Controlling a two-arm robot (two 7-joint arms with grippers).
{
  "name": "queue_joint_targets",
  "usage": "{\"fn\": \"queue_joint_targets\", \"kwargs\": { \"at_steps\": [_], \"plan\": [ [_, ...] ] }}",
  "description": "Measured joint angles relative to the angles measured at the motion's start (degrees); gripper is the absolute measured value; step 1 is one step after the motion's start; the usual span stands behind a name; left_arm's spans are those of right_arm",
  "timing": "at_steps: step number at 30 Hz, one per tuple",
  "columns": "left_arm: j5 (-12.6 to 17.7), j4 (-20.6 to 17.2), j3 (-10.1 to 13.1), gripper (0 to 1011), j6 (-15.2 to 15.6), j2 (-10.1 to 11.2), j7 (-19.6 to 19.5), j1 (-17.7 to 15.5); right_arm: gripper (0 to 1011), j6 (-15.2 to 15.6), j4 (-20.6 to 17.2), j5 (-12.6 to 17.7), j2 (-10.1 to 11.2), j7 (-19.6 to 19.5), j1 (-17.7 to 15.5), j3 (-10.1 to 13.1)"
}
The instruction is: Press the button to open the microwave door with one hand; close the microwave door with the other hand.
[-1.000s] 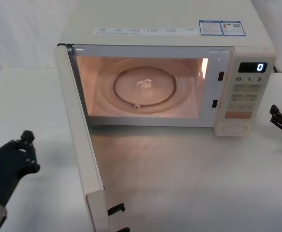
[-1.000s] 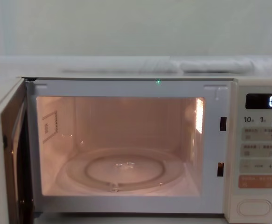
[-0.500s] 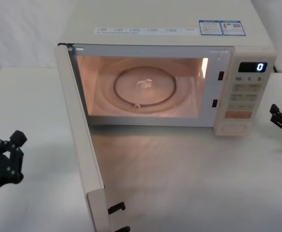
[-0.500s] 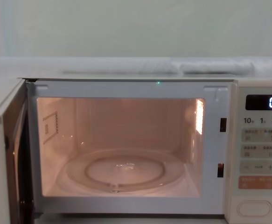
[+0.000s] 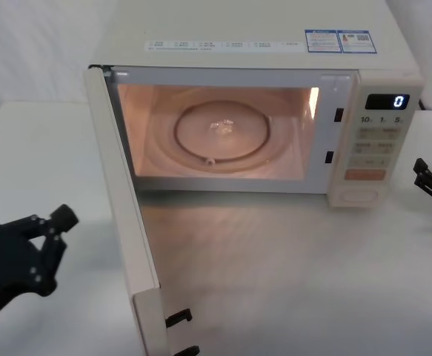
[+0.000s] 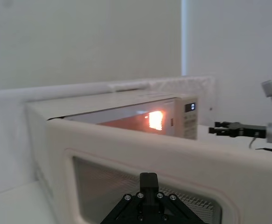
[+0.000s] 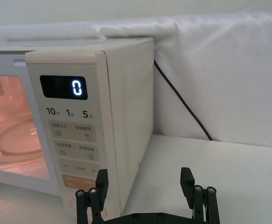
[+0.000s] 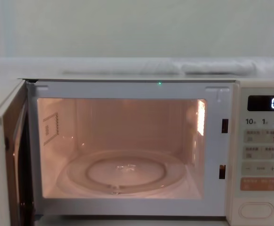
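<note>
left gripper [image 5: 49, 222]: fingers closed, holding nothing, near the outer face of the microwave door [image 5: 123, 215] | door: swung wide open | microwave [image 5: 253, 111]: cavity lit, glass turntable [image 5: 221, 132] inside | button [image 5: 358, 197]: panel's bottom | right gripper [image 7: 145, 186]: fingers apart, empty, beside panel

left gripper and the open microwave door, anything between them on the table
Nothing: in the head view bare white table separates the left gripper from the microwave door.

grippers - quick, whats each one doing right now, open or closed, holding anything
Left gripper: closed, holding nothing, outside the swung-open microwave door.
Right gripper: open, holding nothing, beside the microwave near the button.
</note>
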Motion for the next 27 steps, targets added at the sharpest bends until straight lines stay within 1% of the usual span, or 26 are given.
{"fn": "queue_joint_targets", "kwargs": {
  "at_steps": [2, 3, 4, 5, 7, 8, 11, 13, 14, 16, 17, 21, 22, 23, 24, 25, 26, 27],
  "plan": [
    [-0.1, 0.2, 0.9, 0, 0.2, 0.4, 0.0, -0.7, 1002, 0.0, 0.0, 0.0, 0.0, 0.0, 0.0, 0.0],
    [-0.1, 0.5, 1.9, 0, 0.4, 0.8, 0.0, -1.6, 1002, 0.0, 0.0, 0.0, 0.0, 0.0, 0.0, 0.0],
    [-0.1, 0.5, 1.9, 0, 0.4, 0.8, 0.0, -1.6, 1002, 0.0, 0.0, 0.0, 0.0, 0.0, 0.0, 0.0],
    [-0.1, 0.8, 3.0, 0, 0.6, 1.1, 0.0, -2.6, 1002, 0.0, 0.0, 0.0, 0.0, 0.0, 0.0, 0.0],
    [-0.1, 1.2, 4.1, 0, 0.9, 1.5, 0.0, -3.8, 1002, 0.0, 0.0, 0.0, 0.0, 0.0, 0.0, 0.0],
    [0.0, 1.6, 5.6, 0, 1.3, 1.8, 0.1, -5.2, 1002, 0.0, 0.0, 0.0, 0.0, 0.0, 0.0, 0.0],
    [0.3, 2.2, 7.7, 0, 1.9, 2.1, 0.6, -7.3, 1002, 0.0, 0.0, 0.0, 0.0, 0.0, 0.0, 0.0],
    [1.1, 3.2, 10.6, 0, 2.6, 2.2, 1.3, -10.3, 1002, 0.0, 0.0, 0.0, 0.0, 0.0, 0.0, 0.0],
    [1.3, 3.4, 11.5, 0, 2.7, 2.1, 1.5, -11.1, 1002, 0.0, 0.0, 0.0, 0.0, 0.0, 0.0, 0.0],
    [1.8, 3.9, 13.1, 0, 3.1, 1.8, 2.1, -12.7, 1002, 0.0, 0.0, 0.0, 0.0, 0.0, 0.0, 0.0],
    [2.3, 4.3, 14.8, 0, 3.4, 1.5, 2.5, -14.4, 1002, 0.0, 0.0, 0.0, 0.0, 0.0, 0.0, 0.0],
    [3.3, 5.2, 17.9, 0, 4.3, 0.9, 3.2, -17.5, 1002, 0.0, 0.0, 0.0, 0.0, 0.0, 0.0, 0.0],
    [3.9, 5.7, 19.7, 0, 4.8, 0.5, 3.6, -19.1, 1002, 0.0, 0.0, 0.0, 0.0, 0.0, 0.0, 0.0],
    [4.2, 5.9, 20.5, 0, 5.0, 0.3, 3.9, -19.9, 1002, 0.0, 0.0, 0.0, 0.0, 0.0, 0.0, 0.0],
    [4.9, 6.6, 22.3, 0, 5.5, -0.5, 4.5, -21.7, 1002, 0.0, 0.0, 0.0, 0.0, 0.0, 0.0, 0.0],
    [5.2, 6.9, 23.2, 0, 5.8, -0.8, 4.8, -22.5, 1002, 0.0, 0.0, 0.0, 0.0, 0.0, 0.0, 0.0],
    [5.8, 7.7, 24.7, 0, 6.4, -1.5, 5.5, -24.0, 1002, 0.0, 0.0, 0.0, 0.0, 0.0, 0.0, 0.0],
    [6.1, 8.1, 25.5, 0, 6.7, -2.0, 5.8, -24.9, 1002, 0.0, 0.0, 0.0, 0.0, 0.0, 0.0, 0.0]
  ]
}}
